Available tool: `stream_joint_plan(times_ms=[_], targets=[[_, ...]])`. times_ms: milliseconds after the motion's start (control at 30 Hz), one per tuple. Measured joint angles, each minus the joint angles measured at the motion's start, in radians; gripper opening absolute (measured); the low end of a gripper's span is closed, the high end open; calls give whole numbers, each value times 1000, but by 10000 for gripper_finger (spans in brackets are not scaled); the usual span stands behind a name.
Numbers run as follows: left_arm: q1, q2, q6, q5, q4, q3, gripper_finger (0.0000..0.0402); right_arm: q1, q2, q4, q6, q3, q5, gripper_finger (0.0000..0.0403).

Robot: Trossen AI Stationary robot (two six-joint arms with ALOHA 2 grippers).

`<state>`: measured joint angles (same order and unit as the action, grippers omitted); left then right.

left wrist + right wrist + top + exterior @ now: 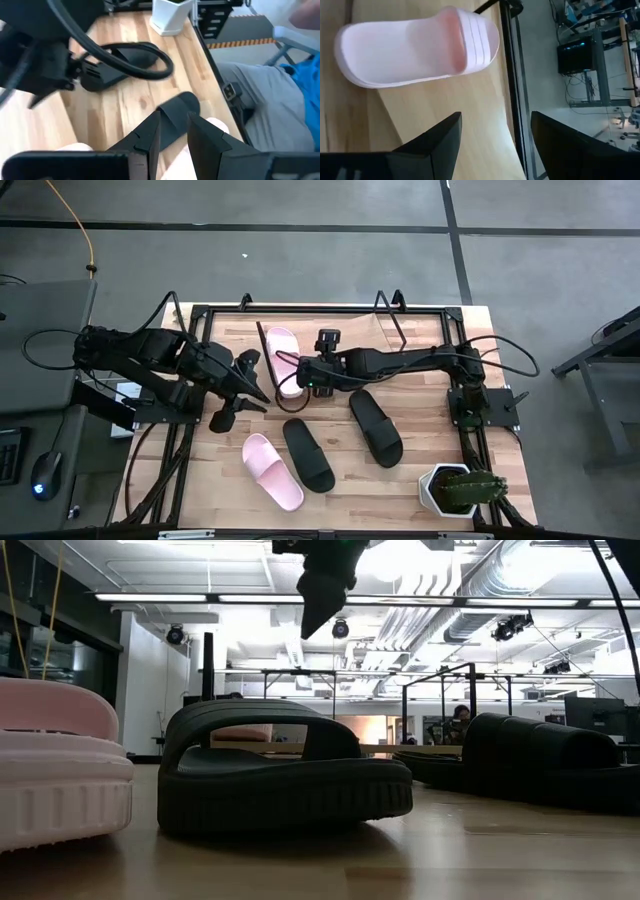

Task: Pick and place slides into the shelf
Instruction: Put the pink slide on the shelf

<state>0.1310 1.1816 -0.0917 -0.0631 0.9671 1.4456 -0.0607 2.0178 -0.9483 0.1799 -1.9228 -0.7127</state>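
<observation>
The left gripper hangs over the left part of the tabletop, its jaws a little apart with nothing between them. Its wrist view looks down past the fingers at a black slide and pink rubber below.

Just right of it, toward the near edge, lie a pink slide and a black slide side by side, both angled. Farther back, at the far middle, a second pink slide rests on the tilted shelf, close to its left end. The right gripper hovers just beside that slide with its jaws spread wide and empty; the right wrist view shows the pink slide lying free on the board beyond the two fingers.

Further right, a second black slide lies on the tabletop, well apart from the shelf. A white pot with a cactus stands at the near right corner.

Judging by this, one slide is placed and three remain. The step in hand looks like the release at the shelf. Next, an arm must reach for a slide on the tabletop, most likely a black one, and close on its strap or side.
</observation>
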Motion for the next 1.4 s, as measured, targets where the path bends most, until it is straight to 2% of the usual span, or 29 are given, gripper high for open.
stream_joint_plan(times_ms=[233,533,967,1233,1400], targets=[[0,-1,-58,9,113,-4,83,23,-20,-92,-48,0,-28,229],[0,-2,-121,11,145,-96,83,-3,-77,-184,-76,0,-64,229],[0,-1,-237,4,132,-266,83,-110,-130,-263,-102,0,-12,229],[0,-1,-309,-5,110,-381,83,-154,-130,-329,-231,0,-11,229],[0,-1,-361,-65,50,-457,83,-187,-130,-356,-301,0,2,229]])
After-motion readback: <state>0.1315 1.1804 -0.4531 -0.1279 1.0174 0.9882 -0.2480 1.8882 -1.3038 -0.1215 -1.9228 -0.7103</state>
